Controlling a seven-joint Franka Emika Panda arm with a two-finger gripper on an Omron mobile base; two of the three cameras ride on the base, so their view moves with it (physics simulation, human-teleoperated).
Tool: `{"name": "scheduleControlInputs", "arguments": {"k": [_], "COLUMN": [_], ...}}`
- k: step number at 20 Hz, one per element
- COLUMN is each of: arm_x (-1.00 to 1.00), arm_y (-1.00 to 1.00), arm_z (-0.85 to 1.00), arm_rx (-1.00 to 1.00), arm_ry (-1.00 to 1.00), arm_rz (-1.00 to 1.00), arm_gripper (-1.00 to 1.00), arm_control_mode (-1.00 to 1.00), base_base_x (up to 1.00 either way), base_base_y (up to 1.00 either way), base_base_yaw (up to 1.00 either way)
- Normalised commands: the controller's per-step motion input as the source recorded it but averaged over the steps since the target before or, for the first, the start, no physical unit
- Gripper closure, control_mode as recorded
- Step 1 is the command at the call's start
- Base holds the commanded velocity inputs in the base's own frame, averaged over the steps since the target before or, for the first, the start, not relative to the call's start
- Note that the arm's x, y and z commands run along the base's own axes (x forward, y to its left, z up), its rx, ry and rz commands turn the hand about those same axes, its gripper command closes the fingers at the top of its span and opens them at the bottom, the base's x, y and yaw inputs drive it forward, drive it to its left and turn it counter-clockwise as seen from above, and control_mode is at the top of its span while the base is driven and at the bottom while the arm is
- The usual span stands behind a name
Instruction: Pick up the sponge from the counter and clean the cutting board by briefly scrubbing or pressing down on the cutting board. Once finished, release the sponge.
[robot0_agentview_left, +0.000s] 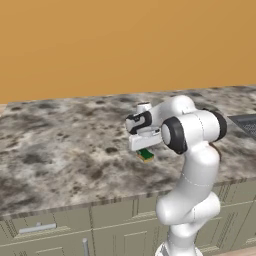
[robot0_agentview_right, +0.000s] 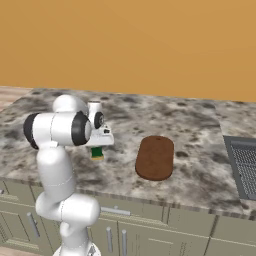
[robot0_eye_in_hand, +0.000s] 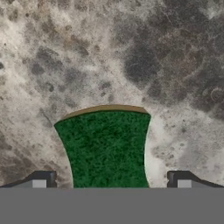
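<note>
Over the front half of the wide grey-and-brown mottled stone surface (robot0_agentview_left: 65, 145), the white arm's pincer (robot0_agentview_left: 144, 148) points straight down, its two dark fingertips (robot0_eye_in_hand: 43, 178) set apart on either side of the tiny rectangular sponge (robot0_eye_in_hand: 105, 146) with a dark green top over a yellow layer. From the hand view the green face bulges up between the tips, a thin yellow rim showing along its far edge, and a gap of stone shows between the sponge and the tip on the right of that view; on the other side the sponge's edge comes close to the tip, and I cannot tell whether they touch. The jaws are spread, not clamped on the sponge. From the left base view the sponge (robot0_agentview_left: 145, 155) sits directly beneath the hand, apparently on the stone, somewhat back from the surface's thick front edge.

Farther along the surface, well apart from the sponge (robot0_agentview_right: 97, 153), the flat reddish-brown wooden cutting board (robot0_agentview_right: 155, 157) with rounded corners lies near the front edge, its long side running from front to back. Beyond it, at the surface's end, a dark grey ribbed panel (robot0_agentview_right: 246, 165) is set into the stone.

No writing or label can be read anywhere.
</note>
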Motion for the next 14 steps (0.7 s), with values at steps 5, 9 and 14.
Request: {"name": "scheduleControlInputs", "arguments": {"k": [5, 9, 14], "arm_x": [0.0, 0.0, 0.0], "arm_y": [0.0, 0.0, 0.0], "arm_z": [-0.17, -0.17, -0.24], "arm_rx": [0.0, 0.0, 0.0], "arm_ry": [0.0, 0.0, 0.0], "arm_rz": [0.0, 0.0, 0.0], "arm_gripper": [-1.0, -1.0, -1.0], "arm_control_mode": [-1.0, -1.0, -1.0], "base_base_x": [0.0, 0.0, 0.0], "base_base_y": [0.0, 0.0, 0.0], "base_base_yaw": [0.0, 0.0, 0.0]}}
